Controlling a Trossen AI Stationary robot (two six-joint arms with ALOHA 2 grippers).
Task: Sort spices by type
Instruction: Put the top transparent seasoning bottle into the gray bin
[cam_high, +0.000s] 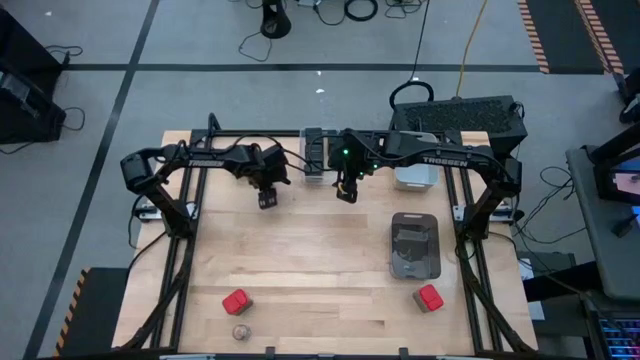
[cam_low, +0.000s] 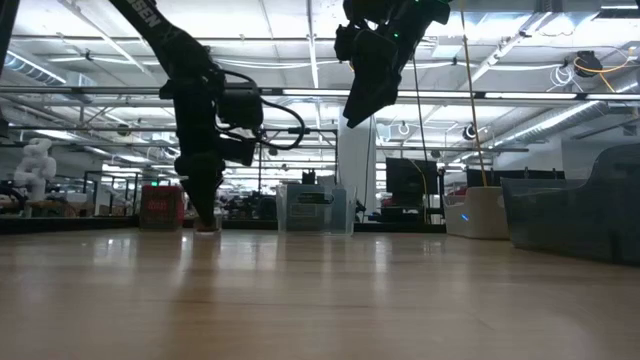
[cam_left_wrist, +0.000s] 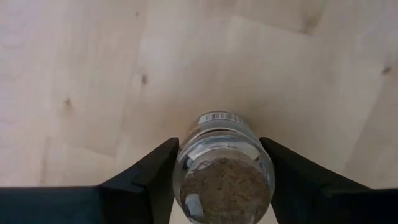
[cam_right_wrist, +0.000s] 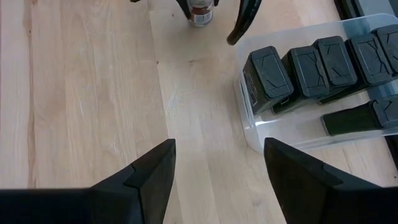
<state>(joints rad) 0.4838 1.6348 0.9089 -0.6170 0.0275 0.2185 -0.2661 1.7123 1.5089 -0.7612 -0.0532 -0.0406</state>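
One small jar (cam_left_wrist: 224, 168) stands on the counter (cam_left_wrist: 93, 74) between the left gripper (cam_left_wrist: 217, 180) jaws, which sit close against its sides; firm hold unconfirmed. Risk: uneven contact tips it. Right gripper (cam_right_wrist: 217, 168) hangs open and empty near the tins (cam_right_wrist: 311, 68).

"TROSSEN" on right arm (cam_high: 440, 158); barcode on jar (cam_left_wrist: 224, 158), digits unreadable.

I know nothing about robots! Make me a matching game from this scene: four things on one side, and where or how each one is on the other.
1. left pincer
2. right pincer
3. dark tins
4. red tins

A. in the clear bin
B. open and empty, above the table
C. loose on the table
D. gripping a glass jar

Pairs: 1-D, 2-B, 3-A, 4-C
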